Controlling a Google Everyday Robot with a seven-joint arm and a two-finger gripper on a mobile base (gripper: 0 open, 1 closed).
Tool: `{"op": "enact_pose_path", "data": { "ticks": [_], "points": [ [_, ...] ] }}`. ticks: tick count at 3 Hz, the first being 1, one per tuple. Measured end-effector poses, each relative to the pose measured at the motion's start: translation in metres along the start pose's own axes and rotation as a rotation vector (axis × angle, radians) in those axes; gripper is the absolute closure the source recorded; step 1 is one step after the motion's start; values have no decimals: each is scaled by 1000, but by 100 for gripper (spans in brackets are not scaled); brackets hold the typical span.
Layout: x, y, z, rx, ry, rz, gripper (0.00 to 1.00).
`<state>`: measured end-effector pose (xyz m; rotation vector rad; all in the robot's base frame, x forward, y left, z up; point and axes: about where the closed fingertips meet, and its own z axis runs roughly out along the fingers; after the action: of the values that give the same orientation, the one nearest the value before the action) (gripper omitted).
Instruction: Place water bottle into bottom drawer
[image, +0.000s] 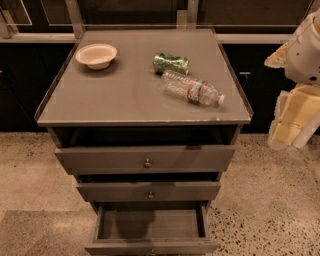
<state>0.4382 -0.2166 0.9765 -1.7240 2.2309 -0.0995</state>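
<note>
From my station I take the grey-brown cabinet as my reference for everything. The water bottle lies on its side on the cabinet's top, in the right half and a little nearer the front edge than the back. Its long axis runs diagonally, from back-left to front-right. The white cap points toward the cabinet's front right corner and the base points back toward the middle of the top. The label band wraps the body closer to the cap end.

Just behind the bottle's base a green can also lies on its side. I can't tell whether the two touch. A pale bowl sits upright near the cabinet's back left corner, well apart from both.

On the cabinet's front, the bottom drawer is pulled well out and I can see straight down into it. The top drawer and the middle drawer above it stick out only slightly, the top one more than the middle one.

The gripper hangs off the cabinet's right side, beyond its front right corner and out over the speckled floor, touching nothing. It is spread open.
</note>
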Motion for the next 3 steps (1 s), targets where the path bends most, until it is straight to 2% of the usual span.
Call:
{"op": "enact_pose_path", "data": {
  "ticks": [1,2,3],
  "points": [
    [-1,-4,1,4,-1,2,0],
    [-8,-37,25,-23,-21,29,0],
    [-34,-95,66,-58,-52,55,0]
  ]
}}
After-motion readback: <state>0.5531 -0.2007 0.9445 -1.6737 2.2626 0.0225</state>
